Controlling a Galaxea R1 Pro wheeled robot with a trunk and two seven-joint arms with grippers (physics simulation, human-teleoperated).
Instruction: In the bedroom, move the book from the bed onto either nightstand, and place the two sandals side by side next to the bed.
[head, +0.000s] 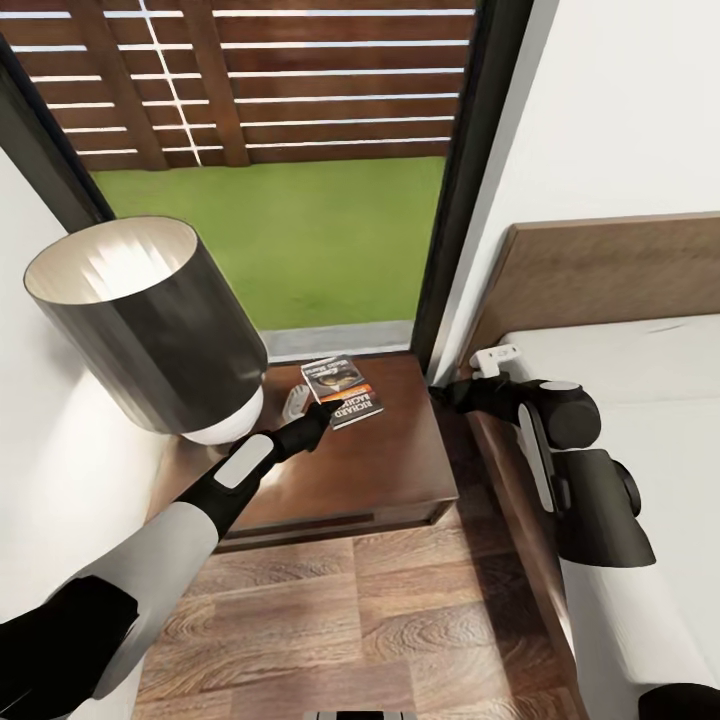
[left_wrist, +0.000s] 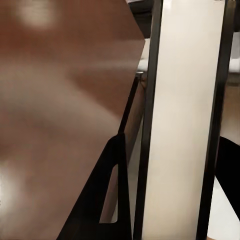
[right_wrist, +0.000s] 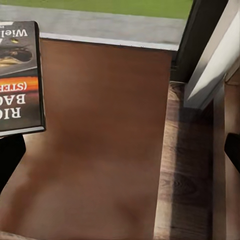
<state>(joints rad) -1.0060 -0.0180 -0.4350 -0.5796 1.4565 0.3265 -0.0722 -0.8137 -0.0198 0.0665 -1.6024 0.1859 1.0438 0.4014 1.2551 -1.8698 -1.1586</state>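
Observation:
The book (head: 343, 392), a dark paperback with an orange band, is over the back of the nightstand (head: 400, 470). My left gripper (head: 318, 412) is shut on its near corner. In the left wrist view the book's white page edge (left_wrist: 182, 125) runs between the fingers (left_wrist: 95, 210), just above the glossy top (left_wrist: 60, 100). I cannot tell whether the book rests on the wood. My right gripper (head: 445, 393) hangs open between the nightstand and the bed (head: 640, 380); its view shows the book (right_wrist: 20, 75). The sandals are out of view.
A big lamp with a dark shade (head: 140, 320) takes up the nightstand's left half, close to my left arm. A glass door (head: 300, 230) behind looks onto grass and a fence. The brown headboard (head: 600, 270) rises at right, and wood-plank floor (head: 350, 620) lies in front.

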